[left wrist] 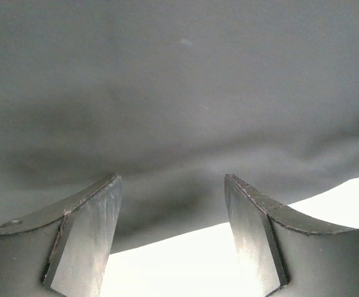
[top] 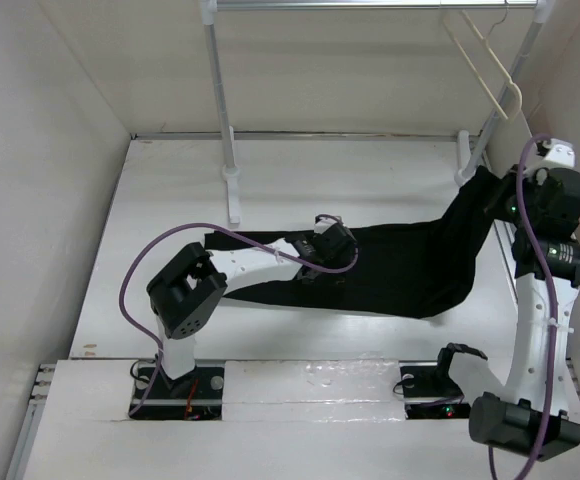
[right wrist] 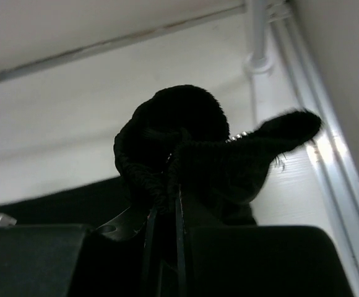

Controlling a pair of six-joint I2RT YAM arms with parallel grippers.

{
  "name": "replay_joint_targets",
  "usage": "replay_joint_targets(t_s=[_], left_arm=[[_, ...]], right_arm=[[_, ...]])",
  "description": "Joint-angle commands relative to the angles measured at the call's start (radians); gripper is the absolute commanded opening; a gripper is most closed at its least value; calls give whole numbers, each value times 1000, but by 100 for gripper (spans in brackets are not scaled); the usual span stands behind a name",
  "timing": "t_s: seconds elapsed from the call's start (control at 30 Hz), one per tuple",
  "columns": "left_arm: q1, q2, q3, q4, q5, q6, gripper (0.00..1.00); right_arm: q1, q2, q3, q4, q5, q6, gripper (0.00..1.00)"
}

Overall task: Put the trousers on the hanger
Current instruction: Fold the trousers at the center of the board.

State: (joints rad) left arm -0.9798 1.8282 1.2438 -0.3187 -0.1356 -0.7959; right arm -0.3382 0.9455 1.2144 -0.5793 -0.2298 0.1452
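Observation:
The black trousers (top: 400, 265) lie stretched across the table, and their right end rises to my right gripper (top: 494, 196). In the right wrist view that gripper (right wrist: 165, 185) is shut on a bunched fold of the trousers (right wrist: 185, 130), held above the table. My left gripper (top: 315, 262) hovers low over the middle of the trousers. In the left wrist view it (left wrist: 172, 185) is open and empty, with the cloth (left wrist: 179, 93) filling the view beyond the fingers and its near edge between them. The cream hanger (top: 485, 62) hangs from the rack rail at the top right.
A white rack stands at the back, with a left pole (top: 220, 100), a slanted right pole (top: 505, 95) and a top rail (top: 370, 5). White walls close in on both sides. Purple cables (top: 170, 240) loop off both arms.

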Motion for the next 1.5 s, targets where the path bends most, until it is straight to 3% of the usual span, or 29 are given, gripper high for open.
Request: replay_joint_targets(t_s=[0.0,0.1,0.2,0.23,0.27,0.33,0.37,0.53,0.57,0.7,0.8,0.93,0.97,1.03,1.07,1.1,1.2,1.27,1.33,1.37,1.43,1.47], left_arm=[[-8,-65,91,-89,-41,-69,63],[97,-229,60,-114,-59,-85,63],[291,-418,29,-149,-67,-57,64],[458,-531,35,-157,-49,1,64],[460,-532,36,-157,-48,1,64],[573,-596,61,-181,-16,56,65],[680,-613,66,-192,26,73,65],[906,-659,65,-172,129,138,65],[975,-659,59,-155,222,141,65],[1018,-670,23,-148,239,139,65],[1018,-705,13,-161,166,147,65],[1078,-713,42,-207,100,168,65],[1093,-716,40,-212,88,178,65],[1106,-721,42,-223,62,196,65],[1106,-721,43,-243,6,205,65],[1106,-719,40,-250,-19,211,66],[1106,-716,-9,-258,-59,245,66],[1106,-698,-76,-279,-26,258,66],[1106,-701,-172,-269,8,262,65],[1087,-708,-203,-246,11,259,64],[1028,-730,-277,-221,33,257,64],[1008,-728,-296,-214,47,258,63]], right_arm=[[97,-20,-4,-54,-42,-29,9],[241,-13,-18,4,-17,13,9],[401,48,16,36,10,47,9],[554,109,49,80,76,78,9],[556,110,50,81,76,79,9],[654,162,101,117,156,116,9],[738,224,120,131,174,129,10],[956,429,261,228,305,237,12],[991,468,322,236,311,243,14],[1174,692,495,223,348,260,17],[1257,919,591,245,266,295,16],[1340,1070,704,265,173,329,22],[1375,1128,730,260,159,333,26],[1403,1165,770,265,115,327,44],[1415,1191,783,257,103,318,66],[1426,1203,798,239,86,277,76],[1400,1138,786,115,98,200,78],[1374,1035,609,150,153,168,79],[1306,865,472,215,152,151,72],[1280,815,406,219,152,148,52],[1204,697,237,243,112,123,29],[1184,675,191,237,97,107,10]])
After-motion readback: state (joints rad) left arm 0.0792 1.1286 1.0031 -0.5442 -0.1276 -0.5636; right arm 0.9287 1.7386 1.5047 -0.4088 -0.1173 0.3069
